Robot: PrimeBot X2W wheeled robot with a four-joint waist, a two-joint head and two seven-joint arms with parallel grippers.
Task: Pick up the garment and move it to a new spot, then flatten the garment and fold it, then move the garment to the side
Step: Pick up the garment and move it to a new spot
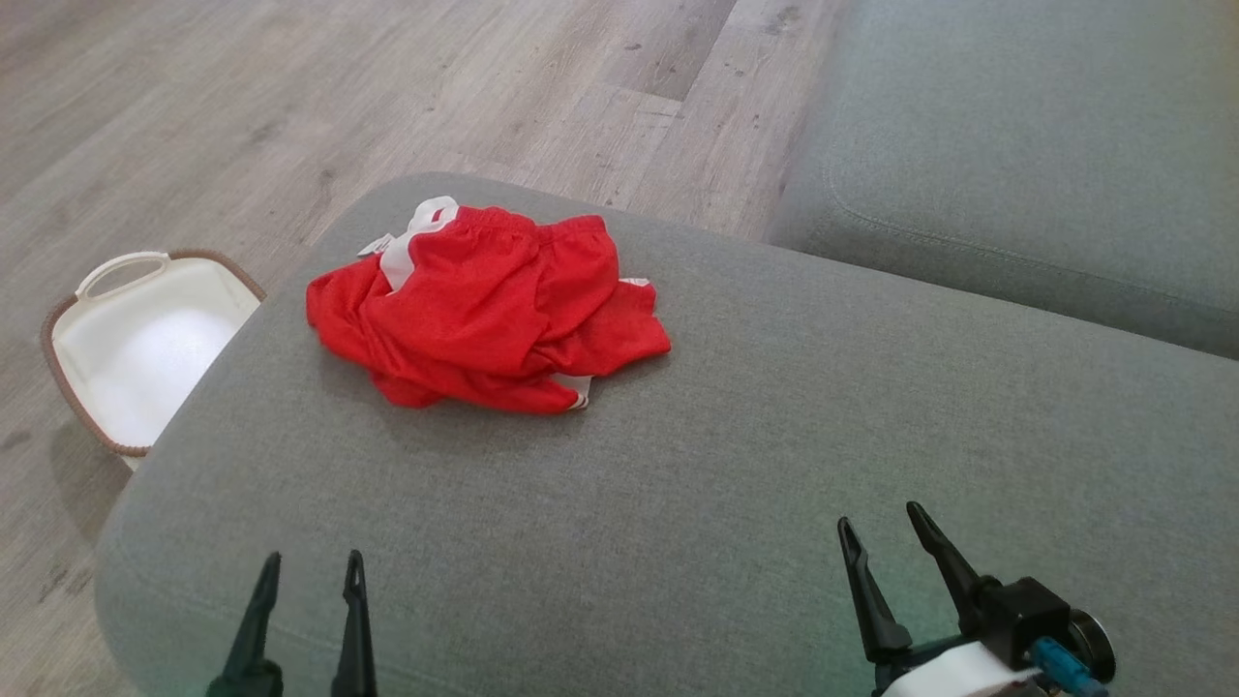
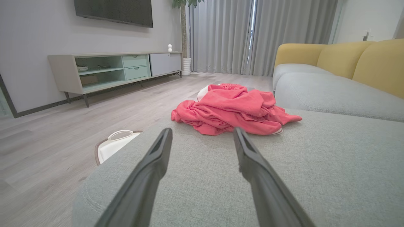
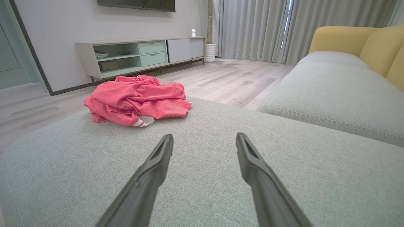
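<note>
A crumpled red garment (image 1: 484, 310) with white trim lies in a heap on the grey cushion (image 1: 678, 455), toward its far left end. The left wrist view has the garment (image 2: 232, 110) straight ahead, and the right wrist view has the garment (image 3: 135, 99) ahead to the left. My left gripper (image 1: 310, 566) hovers open over the cushion's near left edge, empty, well short of the cloth. Near the front right, my right gripper (image 1: 881, 523) is open too, with nothing between its fingers (image 3: 157, 164).
A white basket (image 1: 145, 339) with a woven brown rim stands on the wooden floor left of the cushion. A second grey sofa seat (image 1: 1026, 145) lies at the back right. Across the room, a low TV cabinet (image 2: 116, 69) lines the wall.
</note>
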